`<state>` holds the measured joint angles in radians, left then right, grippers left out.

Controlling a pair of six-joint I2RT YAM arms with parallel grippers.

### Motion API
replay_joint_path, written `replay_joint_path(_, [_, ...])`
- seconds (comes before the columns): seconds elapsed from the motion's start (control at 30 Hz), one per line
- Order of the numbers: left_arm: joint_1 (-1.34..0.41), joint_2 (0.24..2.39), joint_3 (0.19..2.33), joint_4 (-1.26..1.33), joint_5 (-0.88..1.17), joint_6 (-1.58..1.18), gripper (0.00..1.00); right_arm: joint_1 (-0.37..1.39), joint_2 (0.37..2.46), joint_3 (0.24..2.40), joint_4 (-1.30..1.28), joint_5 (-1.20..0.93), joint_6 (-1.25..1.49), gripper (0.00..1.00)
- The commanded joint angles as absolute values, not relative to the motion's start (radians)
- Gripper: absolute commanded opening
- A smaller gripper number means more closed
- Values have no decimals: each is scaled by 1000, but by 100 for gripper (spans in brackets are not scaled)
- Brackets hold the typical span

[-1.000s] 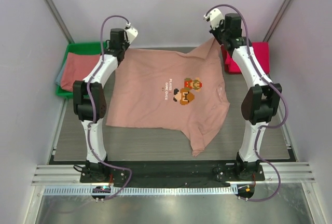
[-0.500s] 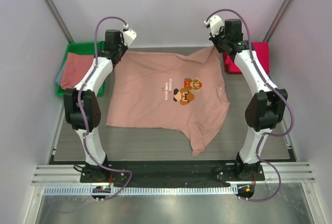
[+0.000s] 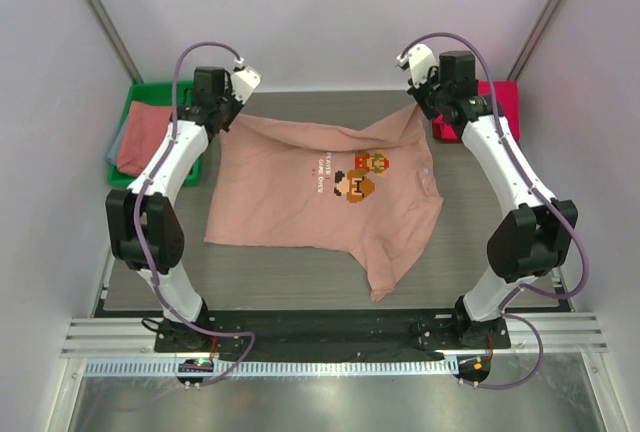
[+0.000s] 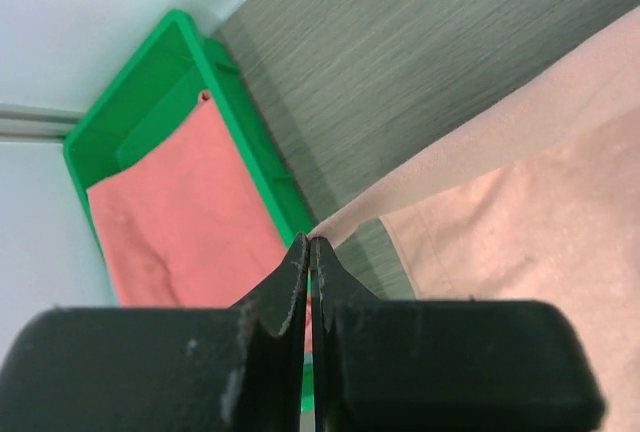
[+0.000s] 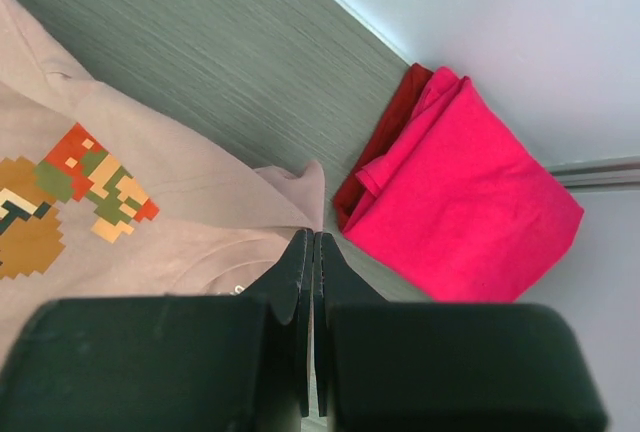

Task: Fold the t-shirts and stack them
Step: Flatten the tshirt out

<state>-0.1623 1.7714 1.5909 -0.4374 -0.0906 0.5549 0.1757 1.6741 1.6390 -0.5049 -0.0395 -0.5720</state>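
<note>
My left claw [image 4: 308, 244] is clamping the far left corner of the salmon-pink pixel-print tee [image 3: 300, 192]. My right claw [image 5: 312, 239] is clamping its far right edge. The tee is lying spread on the counter [image 3: 280, 277], between the green bin [image 4: 150, 102] and the folded magenta tee [image 5: 460, 172].

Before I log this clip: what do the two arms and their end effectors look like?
Both the left arm and right arm have white tubular links and bulky black joint housings. A purple cable loops along each. A small white camera module sits at each wrist. The left end effector and right end effector have matte black, tapering fingers on a blocky black body.
</note>
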Motion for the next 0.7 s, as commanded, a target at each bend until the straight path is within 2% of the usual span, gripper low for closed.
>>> replay_joint_path(0.0, [-153,1643,1606,-460,-87,503,0,170,1545,1721,-476,-9,-525,1])
replay_joint_path(0.3, [-152,1218,1632,-558,-52,371,0,169,1261,1818,-549,75,-427,1])
replay_joint_path(0.5, [-152,936,1666,-659,-3,330,0,169,1083,1920,-701,-30,-361,1])
replay_joint_path(0.67, [-152,848,1793,-771,9,334,0,158,974,2084,-798,-118,-367,1])
